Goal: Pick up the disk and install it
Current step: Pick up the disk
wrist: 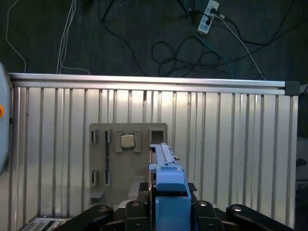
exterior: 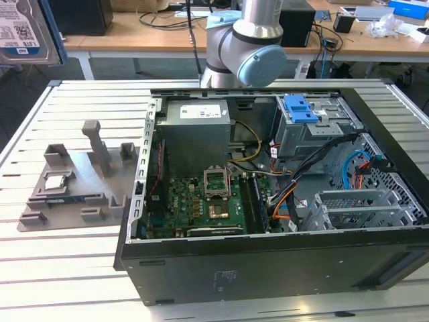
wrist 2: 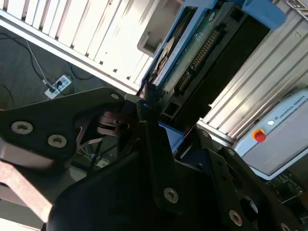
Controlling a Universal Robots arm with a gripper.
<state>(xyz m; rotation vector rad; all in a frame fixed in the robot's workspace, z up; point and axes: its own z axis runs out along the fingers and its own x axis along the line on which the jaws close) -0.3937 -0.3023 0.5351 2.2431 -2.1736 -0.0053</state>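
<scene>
The disk (exterior: 23, 33), silver with a white-and-blue label and a blue rail, hangs high above the table at the exterior view's far left corner. In the first wrist view I see the disk (wrist: 166, 163) edge-on, blue caddy end toward the camera, with my gripper (wrist: 168, 207) shut on it from both sides. The second wrist view shows the green circuit-board side of the disk (wrist 2: 202, 53) framed by blue rails, with the gripper (wrist 2: 154, 120) and its black fingers (wrist 2: 149, 139) clamped on its near end. Below it lies the slatted table.
The open computer case (exterior: 268, 268) lies on the slatted table (exterior: 67, 268), with a blue bracket (exterior: 299, 107) at its drive bay. A grey fixture (exterior: 74, 194) holding a small square chip (exterior: 55, 180) sits at the exterior view's left. The arm's base (exterior: 241, 47) stands behind the case.
</scene>
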